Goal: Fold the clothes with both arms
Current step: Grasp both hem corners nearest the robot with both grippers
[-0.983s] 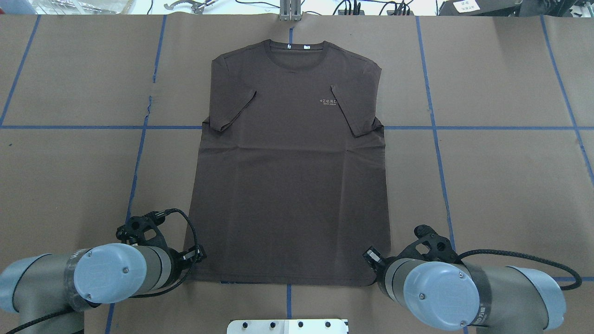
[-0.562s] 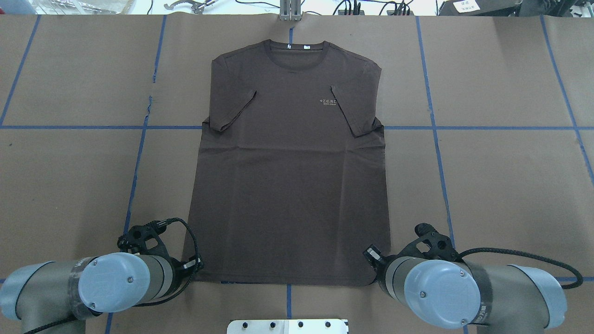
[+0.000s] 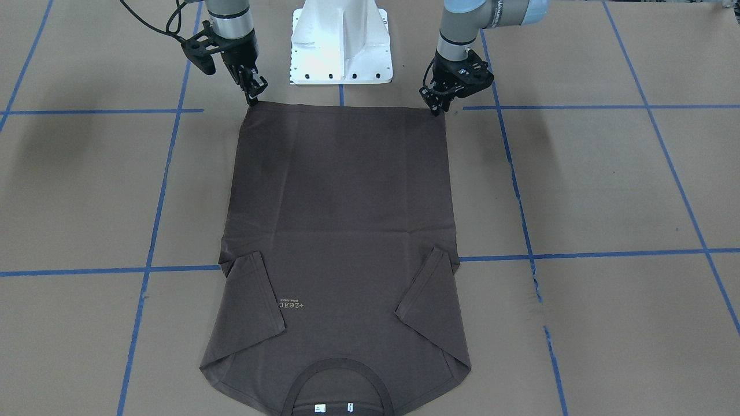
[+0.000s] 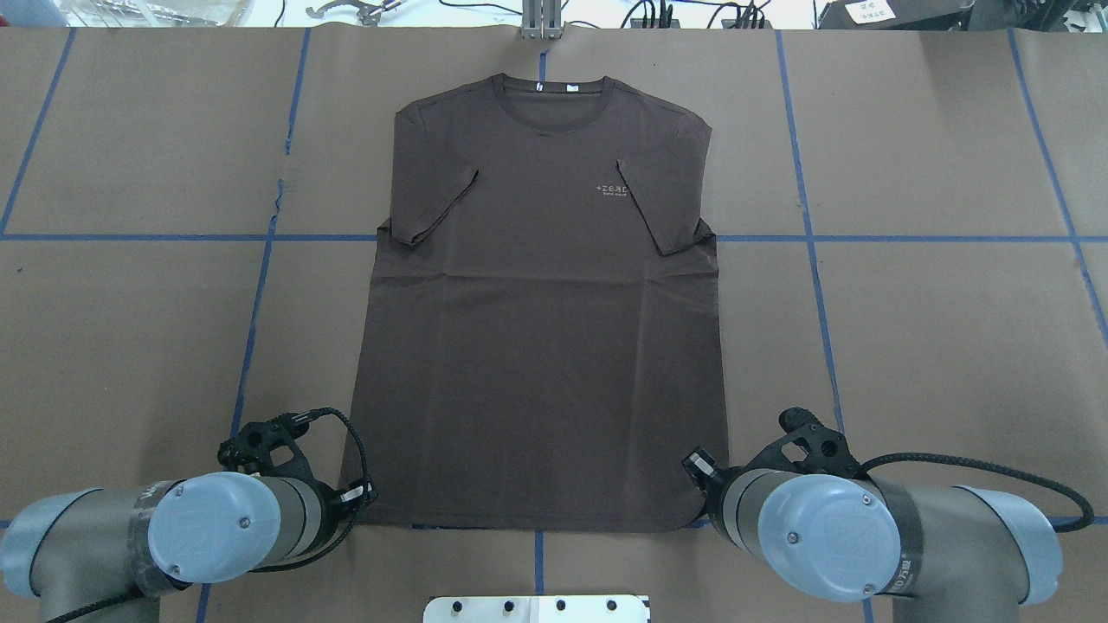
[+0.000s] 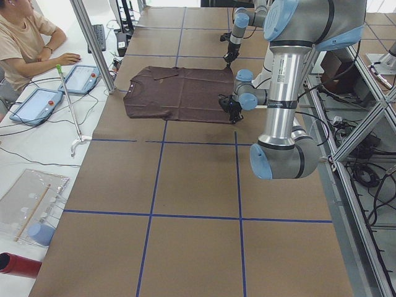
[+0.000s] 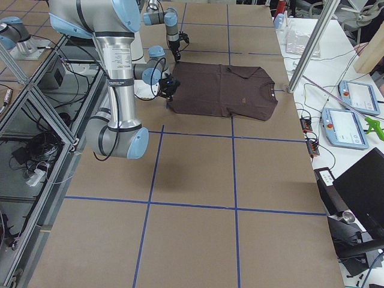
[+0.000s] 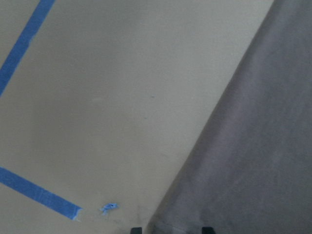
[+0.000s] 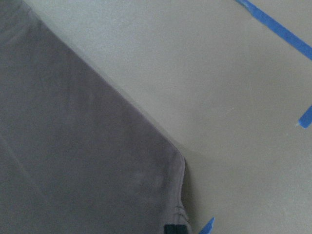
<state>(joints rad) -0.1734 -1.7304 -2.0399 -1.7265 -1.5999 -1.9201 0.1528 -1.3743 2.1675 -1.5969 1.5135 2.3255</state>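
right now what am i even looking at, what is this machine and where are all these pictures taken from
It is a robot on a white pedestal base with two silver-grey jointed arms, the left arm and the right arm. Each ends in a black two-finger tool. Four fixed cameras watch: one above and behind the robot, one facing it, one at each table end. Two more sit on the wrists, hence the cloth close-ups. On the brown paper-covered table with blue tape lines a dark brown short-sleeved T-shirt lies flat, sleeves folded inward. The left tool and right tool are each down at a hem corner. The left one's fingers stand apart around its corner, so it is open; the right one is shut on its corner.
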